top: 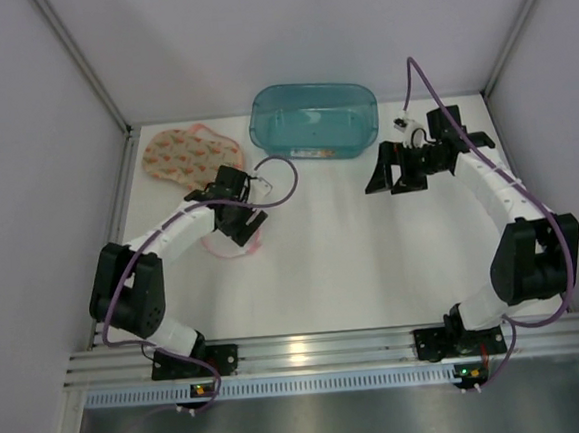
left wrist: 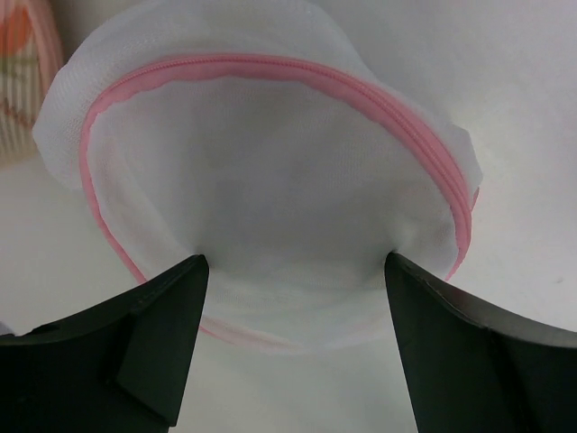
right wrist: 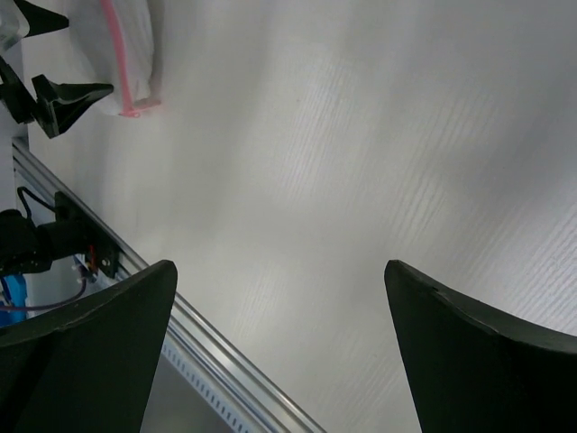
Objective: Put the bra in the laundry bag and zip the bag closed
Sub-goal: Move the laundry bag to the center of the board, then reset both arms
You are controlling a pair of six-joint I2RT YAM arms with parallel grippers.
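From the top external camera, one laundry bag (top: 234, 245) is lying on the white table (top: 353, 262). Most of it is sitting hidden beneath the left gripper (top: 242, 223), which is hanging directly over it, so only a pink-edged curve of white mesh is showing. One bra (top: 176, 155), peach-patterned with pink trim, is lying flat beyond the bag and to its left, just apart from it, outside the bag. Its long axis is running left to right across the table. One teal bin (top: 262, 123) is standing beyond the bag and to its right. The right gripper (top: 390, 183) is hovering well to the right of the bag, its jaws spread wide and holding nothing.

From the left wrist camera, the laundry bag (left wrist: 270, 189) is filling the view as a round white mesh shape, showing no clear long axis. Its pink zip is running along its upper and right edges. The left gripper (left wrist: 293, 271) is standing with jaws wide apart, the bag showing between the two black fingers (left wrist: 135, 343); whether the tips are touching the mesh I cannot tell. A strip of the bra (left wrist: 18, 81) is peeking in just beyond the bag's left edge.

From the right wrist camera, the right gripper (right wrist: 279, 271) is gaping over bare table (right wrist: 361, 135). The bag (right wrist: 126, 54) is showing in the top left corner, with an aluminium rail (right wrist: 207, 334) running below it.
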